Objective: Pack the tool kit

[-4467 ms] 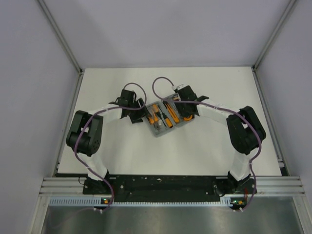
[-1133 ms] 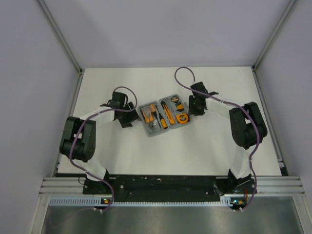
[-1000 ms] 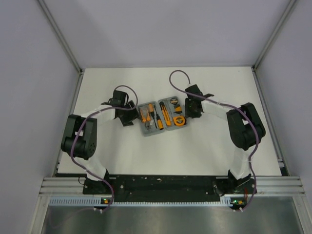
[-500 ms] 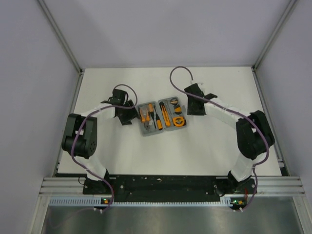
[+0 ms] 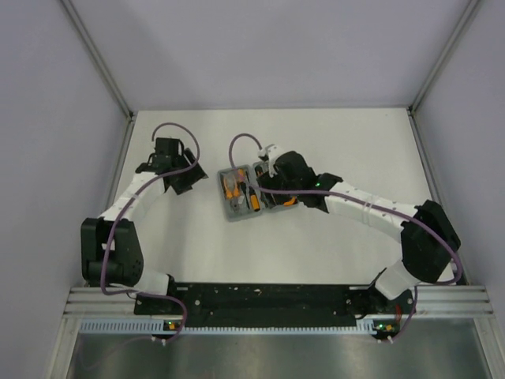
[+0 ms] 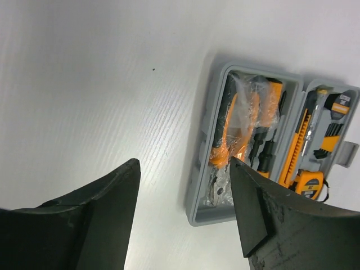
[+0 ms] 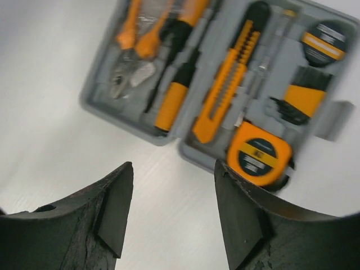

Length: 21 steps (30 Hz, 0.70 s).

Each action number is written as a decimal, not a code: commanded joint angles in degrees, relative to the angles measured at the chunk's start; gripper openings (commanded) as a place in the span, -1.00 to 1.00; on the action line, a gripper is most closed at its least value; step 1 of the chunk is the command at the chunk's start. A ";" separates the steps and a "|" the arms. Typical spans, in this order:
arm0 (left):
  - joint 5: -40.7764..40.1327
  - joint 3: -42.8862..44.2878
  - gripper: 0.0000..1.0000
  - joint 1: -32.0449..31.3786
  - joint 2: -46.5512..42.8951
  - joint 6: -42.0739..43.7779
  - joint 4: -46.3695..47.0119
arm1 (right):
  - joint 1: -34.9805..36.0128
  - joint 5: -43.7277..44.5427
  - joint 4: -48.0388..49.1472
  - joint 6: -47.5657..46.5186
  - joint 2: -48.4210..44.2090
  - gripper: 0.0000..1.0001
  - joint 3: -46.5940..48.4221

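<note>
White matte table [image 5: 355, 142]; grey moulded plastic case [image 6: 201, 163] open; round orange tape measure [image 7: 259, 154]

The bench [image 5: 331, 253] is viewed steeply from above and behind; the open case [image 6: 203, 169] is shared, seen closely downward by both wrist views.

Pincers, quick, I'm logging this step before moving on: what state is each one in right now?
Left pincer: open, holding nothing.
Right pincer: open, holding nothing, above the open tool kit.
</note>
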 commanded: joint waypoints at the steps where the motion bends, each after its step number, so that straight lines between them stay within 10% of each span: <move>1: 3.06 1.29 0.39 2.65 -3.11 0.71 -0.70 | 5.20 -11.17 10.92 -6.01 2.44 0.18 0.35; 21: 14.75 -4.60 0.40 11.62 -2.50 -3.34 5.54 | 13.39 -13.99 10.93 -12.26 27.15 -0.05 16.70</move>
